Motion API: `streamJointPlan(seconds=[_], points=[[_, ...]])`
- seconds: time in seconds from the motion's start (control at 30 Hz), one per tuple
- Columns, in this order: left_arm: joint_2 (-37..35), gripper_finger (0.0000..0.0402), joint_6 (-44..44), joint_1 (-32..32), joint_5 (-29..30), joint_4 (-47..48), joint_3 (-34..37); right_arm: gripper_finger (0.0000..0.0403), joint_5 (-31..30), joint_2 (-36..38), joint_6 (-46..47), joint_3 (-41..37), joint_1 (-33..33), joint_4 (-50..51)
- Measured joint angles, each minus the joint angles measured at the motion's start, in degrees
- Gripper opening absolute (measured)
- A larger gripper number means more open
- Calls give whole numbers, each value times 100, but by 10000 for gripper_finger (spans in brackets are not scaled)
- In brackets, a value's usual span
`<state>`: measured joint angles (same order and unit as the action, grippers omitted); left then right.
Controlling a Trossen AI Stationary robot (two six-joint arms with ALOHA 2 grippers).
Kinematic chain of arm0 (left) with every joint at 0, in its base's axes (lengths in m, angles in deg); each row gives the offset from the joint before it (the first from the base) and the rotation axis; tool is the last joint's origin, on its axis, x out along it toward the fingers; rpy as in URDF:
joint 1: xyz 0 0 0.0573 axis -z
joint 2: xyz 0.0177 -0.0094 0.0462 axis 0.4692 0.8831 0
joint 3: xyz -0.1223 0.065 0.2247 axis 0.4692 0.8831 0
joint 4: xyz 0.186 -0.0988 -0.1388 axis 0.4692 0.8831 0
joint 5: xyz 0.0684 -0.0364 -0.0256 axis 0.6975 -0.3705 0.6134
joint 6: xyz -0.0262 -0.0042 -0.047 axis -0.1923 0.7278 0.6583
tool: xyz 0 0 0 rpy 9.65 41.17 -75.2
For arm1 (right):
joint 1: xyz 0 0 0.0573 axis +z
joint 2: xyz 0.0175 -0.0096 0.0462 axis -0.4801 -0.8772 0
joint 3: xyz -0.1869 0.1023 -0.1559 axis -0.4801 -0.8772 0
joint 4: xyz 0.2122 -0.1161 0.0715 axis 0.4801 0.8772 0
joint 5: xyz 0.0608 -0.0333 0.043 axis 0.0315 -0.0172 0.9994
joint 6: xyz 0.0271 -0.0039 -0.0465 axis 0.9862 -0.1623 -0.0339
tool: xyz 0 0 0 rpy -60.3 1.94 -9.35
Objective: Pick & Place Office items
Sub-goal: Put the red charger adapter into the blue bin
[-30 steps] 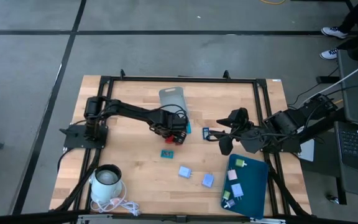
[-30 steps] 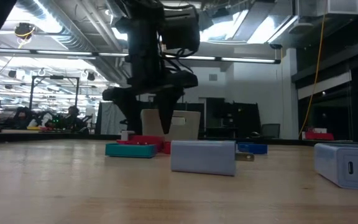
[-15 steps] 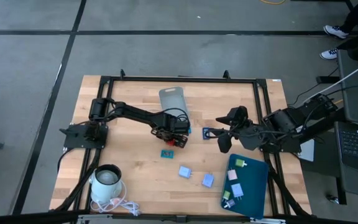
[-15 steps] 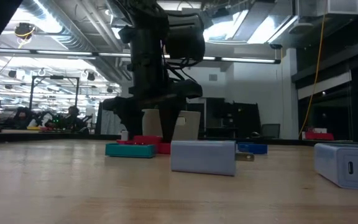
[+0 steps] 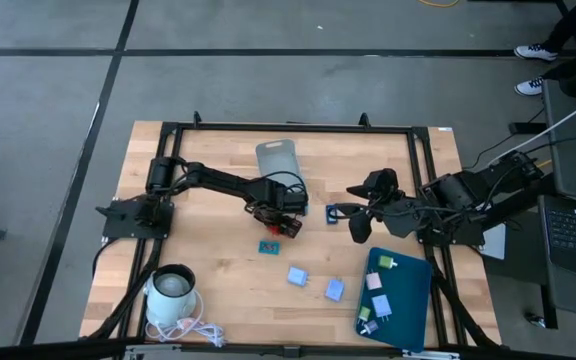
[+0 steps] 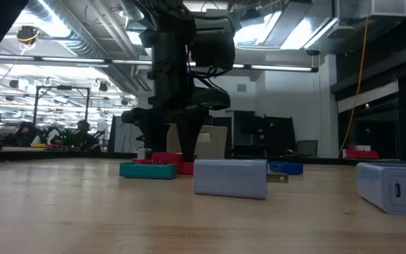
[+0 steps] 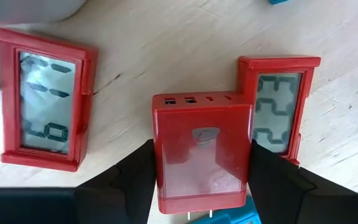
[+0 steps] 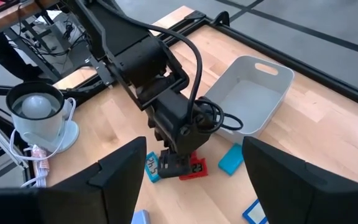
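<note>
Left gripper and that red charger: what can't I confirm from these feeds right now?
- Contact: in the left wrist view the fingers flank the red charger, but whether they press it is unclear.
- High view: the left gripper covers the charger.
- Low view: red objects on the table partly hide the fingertips.
- Right gripper: idle; finger gap visible in its wrist view and the high view.

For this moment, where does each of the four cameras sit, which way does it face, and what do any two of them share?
High: overhead, straight down; both arms, left gripper, right gripper, grey bin.
Low: tabletop height, facing the room; one arm descends behind a light blue block.
Left wrist: looks down past its fingers flanking a red charger.
Right wrist: looks across the table at the left arm; own fingers spread.
Shared: right wrist and high both show the bin.
</note>
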<state>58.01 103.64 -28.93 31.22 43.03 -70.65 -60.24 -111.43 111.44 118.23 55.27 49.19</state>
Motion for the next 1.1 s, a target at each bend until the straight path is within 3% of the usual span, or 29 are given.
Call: streamJointPlan(seconds=[0.27, 0.47, 0.7, 0.9, 1.1], points=[[0, 205, -609, -35, 112, 974, -625, 272, 0, 0, -15, 0, -126, -7], [-7, 205, -944, -35, 109, 878, -1145, 272, 0, 0, -17, 0, -221, -99], [-18, 205, -1615, 19, -355, -318, -1728, 272, -124, 44, -68, 0, -276, -261], [-27, 205, -2380, 177, -702, -1810, -1762, 272, -1165, 478, -887, 0, -233, -981], [205, 205, -3124, 393, -1093, -3526, -1764, 272, -2095, 1166, -1020, 0, 64, -868]])
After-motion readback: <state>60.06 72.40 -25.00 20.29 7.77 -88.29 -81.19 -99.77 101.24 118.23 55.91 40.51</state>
